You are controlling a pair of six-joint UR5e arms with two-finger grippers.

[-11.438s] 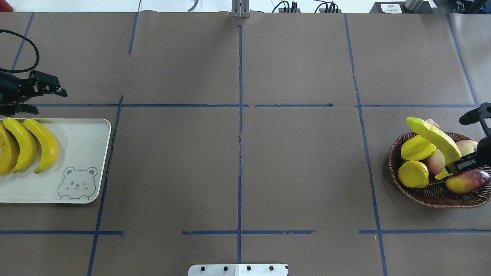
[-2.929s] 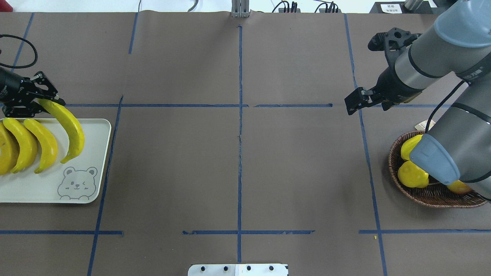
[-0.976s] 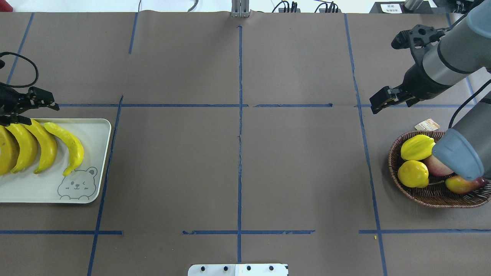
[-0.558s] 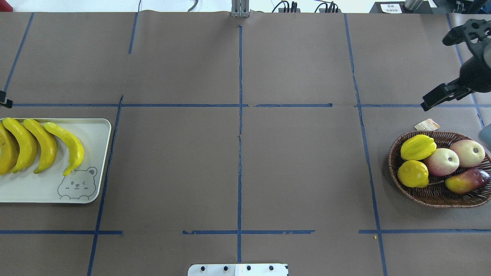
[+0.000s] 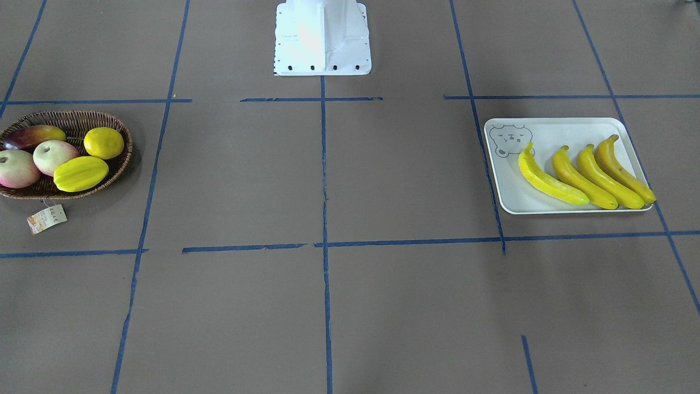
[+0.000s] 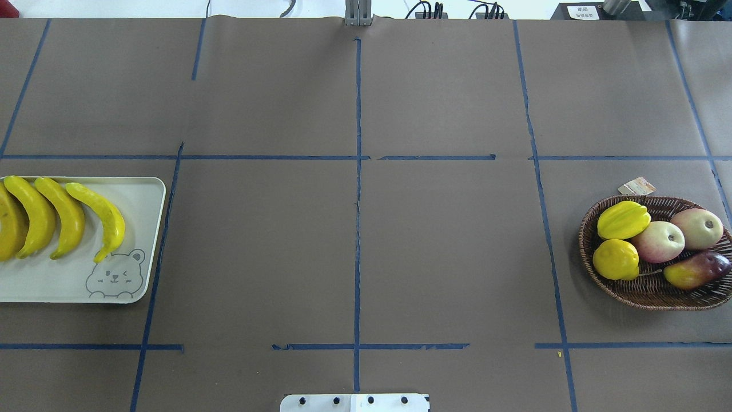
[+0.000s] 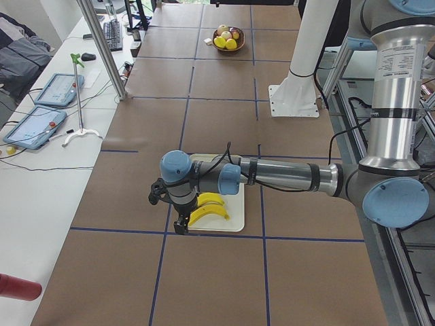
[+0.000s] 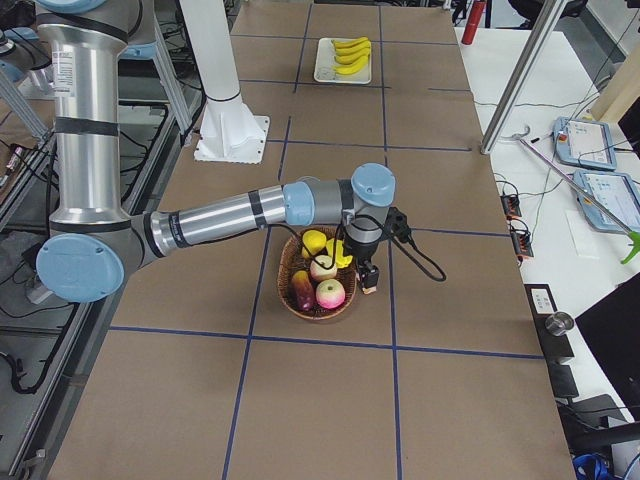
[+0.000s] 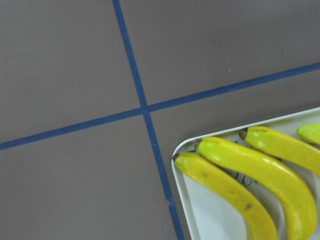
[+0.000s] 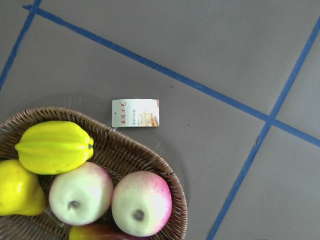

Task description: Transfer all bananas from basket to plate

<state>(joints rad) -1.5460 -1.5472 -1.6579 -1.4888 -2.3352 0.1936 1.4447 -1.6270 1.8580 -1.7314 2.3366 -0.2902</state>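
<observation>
Four yellow bananas [image 5: 585, 176] lie side by side on the cream bear-print plate [image 5: 552, 128], which sits at the left in the overhead view [image 6: 74, 280]. The left wrist view shows their tips [image 9: 250, 175] at the plate's corner. The brown wicker basket [image 6: 646, 294] at the right holds no banana. My left gripper [image 7: 179, 226] hangs just beyond the plate's outer end, and I cannot tell if it is open. My right gripper [image 8: 370, 283] hangs by the basket's outer rim [image 8: 352, 285], and I cannot tell its state either. Neither gripper shows in the overhead or front views.
The basket holds a starfruit [image 6: 622, 220], a lemon [image 6: 615, 259], two pink apples [image 6: 657, 241] and a mango [image 6: 695, 270]. Its paper tag [image 6: 636, 186] lies on the table beyond it. The robot's base plate [image 6: 354, 403] is at the near edge.
My left gripper let the fourth banana go onto the plate and drew off the overhead view's left edge. My right arm swung away off its right edge, uncovering the basket.
</observation>
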